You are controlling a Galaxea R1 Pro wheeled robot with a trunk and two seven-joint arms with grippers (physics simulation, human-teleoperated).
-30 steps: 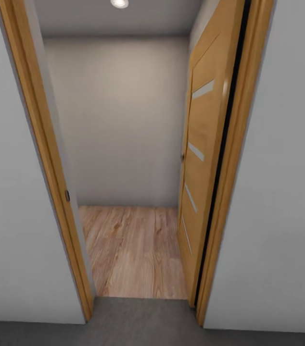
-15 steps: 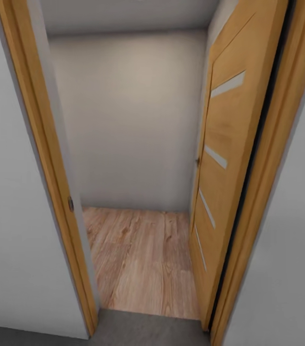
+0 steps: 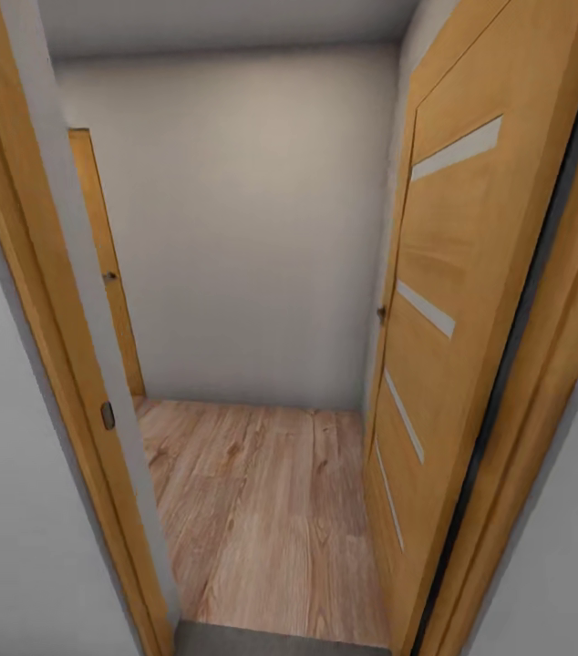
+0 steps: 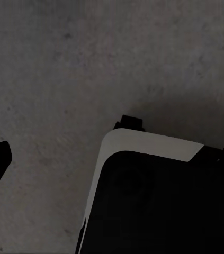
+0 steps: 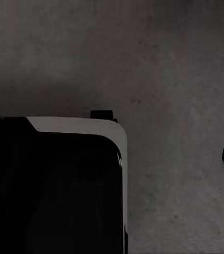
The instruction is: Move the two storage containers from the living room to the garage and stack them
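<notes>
Doorway ahead: wood door with pale stripes swung open, pale plank floor beyond. Wrist views: concrete floor; cannot tell either claw's opening.

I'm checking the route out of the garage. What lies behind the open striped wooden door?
Past the open striped door lies a small space with pale wood-plank flooring, a plain grey-white back wall and a second wooden door at the left. The near doorframe hides what's further left.
</notes>
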